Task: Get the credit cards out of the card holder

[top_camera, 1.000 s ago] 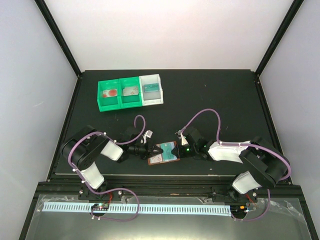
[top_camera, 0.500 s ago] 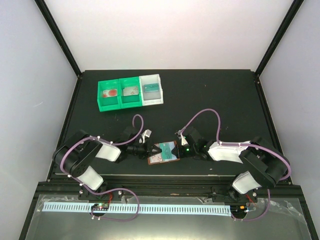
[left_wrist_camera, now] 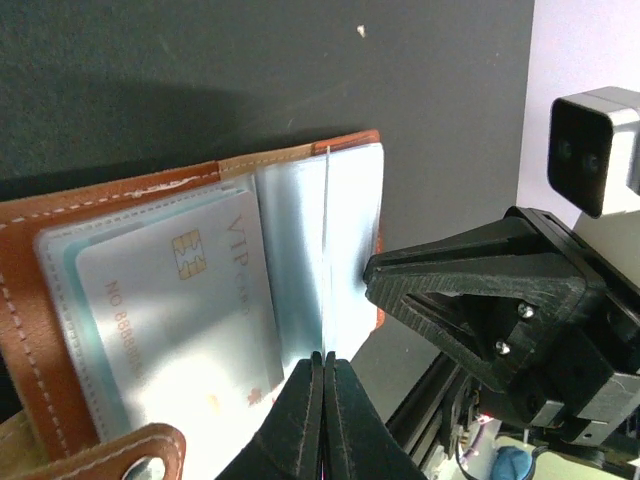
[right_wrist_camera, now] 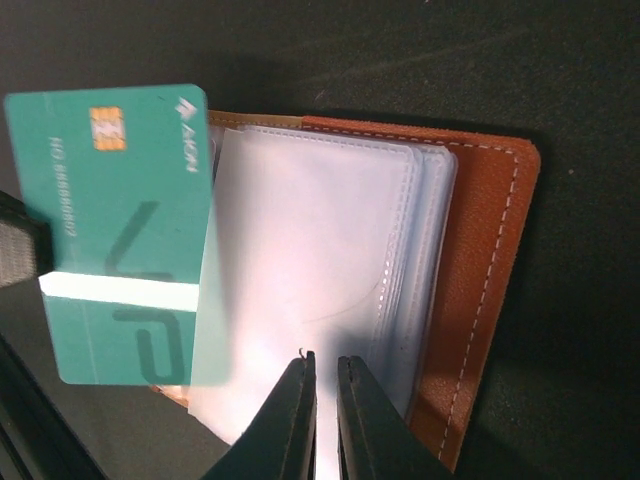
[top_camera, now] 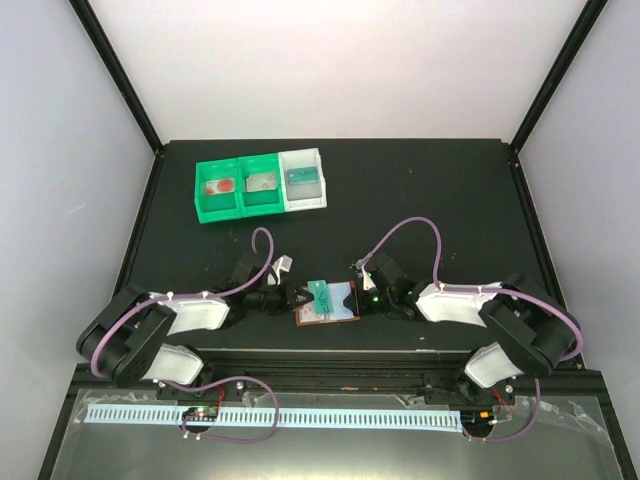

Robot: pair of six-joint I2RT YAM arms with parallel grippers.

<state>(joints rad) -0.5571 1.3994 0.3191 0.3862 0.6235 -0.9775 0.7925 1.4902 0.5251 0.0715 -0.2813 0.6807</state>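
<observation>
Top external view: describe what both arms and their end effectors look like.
The left arm and right arm are black with white shell segments. A purple cable loops along each. The left end effector and right end effector are black, each with two slim tapering fingers. A green light glows by the right wrist.

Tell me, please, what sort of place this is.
Probably a robotics lab test cell: a black table boxed in by plain white walls, a left arm and right arm bolted at its near edge, and small green and white bins at the back.
</observation>
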